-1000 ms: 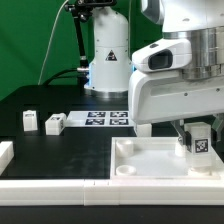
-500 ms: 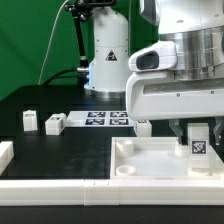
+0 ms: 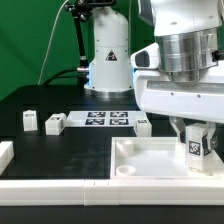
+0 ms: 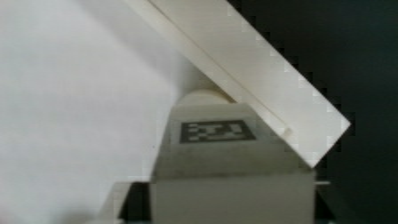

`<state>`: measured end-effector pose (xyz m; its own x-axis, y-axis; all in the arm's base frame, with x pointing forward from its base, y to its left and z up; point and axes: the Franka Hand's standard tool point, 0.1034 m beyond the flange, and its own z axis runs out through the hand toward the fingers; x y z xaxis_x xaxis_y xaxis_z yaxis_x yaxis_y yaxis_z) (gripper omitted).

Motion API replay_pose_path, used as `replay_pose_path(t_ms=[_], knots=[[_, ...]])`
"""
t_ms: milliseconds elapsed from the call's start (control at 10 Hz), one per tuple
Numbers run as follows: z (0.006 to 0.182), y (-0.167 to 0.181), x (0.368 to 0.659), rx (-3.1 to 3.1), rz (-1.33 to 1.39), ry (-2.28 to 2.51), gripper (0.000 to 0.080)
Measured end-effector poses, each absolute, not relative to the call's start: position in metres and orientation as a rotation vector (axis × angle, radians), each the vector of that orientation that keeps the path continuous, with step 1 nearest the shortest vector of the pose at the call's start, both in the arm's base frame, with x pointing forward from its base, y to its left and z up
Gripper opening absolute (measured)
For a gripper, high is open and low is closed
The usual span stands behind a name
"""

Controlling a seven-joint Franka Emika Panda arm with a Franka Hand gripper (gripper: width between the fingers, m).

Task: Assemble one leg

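Note:
My gripper [image 3: 195,140] is shut on a white leg [image 3: 195,146] with a black-and-white tag, holding it upright over the near right corner of the large white tray-like panel [image 3: 150,165]. In the wrist view the leg [image 4: 217,150] fills the lower middle between the dark fingers [image 4: 130,200], with the panel's raised rim [image 4: 267,70] running slantwise beyond it. Three more legs stand on the black table: two at the exterior view's left [image 3: 29,121] [image 3: 54,124] and one behind the panel [image 3: 143,126].
The marker board [image 3: 100,118] lies at the back middle. White border bars [image 3: 50,186] run along the front edge and at the left [image 3: 5,152]. A white robot base [image 3: 108,60] stands behind.
The wrist has turned and the held leg now sits slightly tilted, shifted a little toward the panel's right corner. The other legs have not moved.

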<state>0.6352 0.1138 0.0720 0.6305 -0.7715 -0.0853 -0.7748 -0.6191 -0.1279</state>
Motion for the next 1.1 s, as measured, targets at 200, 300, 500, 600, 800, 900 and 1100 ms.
replay_pose_path(t_ms=[200, 300, 500, 600, 800, 900, 1100], knots=[[0.071, 0.112, 0.636, -2.600, 0.051, 1.469, 0.0293], [0.071, 0.112, 0.636, -2.538, 0.066, 1.557, 0.0293], [0.071, 0.111, 0.636, -2.423, 0.090, 1.723, 0.0293], [0.071, 0.112, 0.636, -2.407, 0.093, 1.745, 0.0293], [0.071, 0.113, 0.635, -2.423, 0.092, 1.720, 0.0453], [0.071, 0.114, 0.635, -2.457, 0.093, 1.674, 0.0576], [0.077, 0.129, 0.633, -2.573, 0.126, 1.511, 0.0635]])
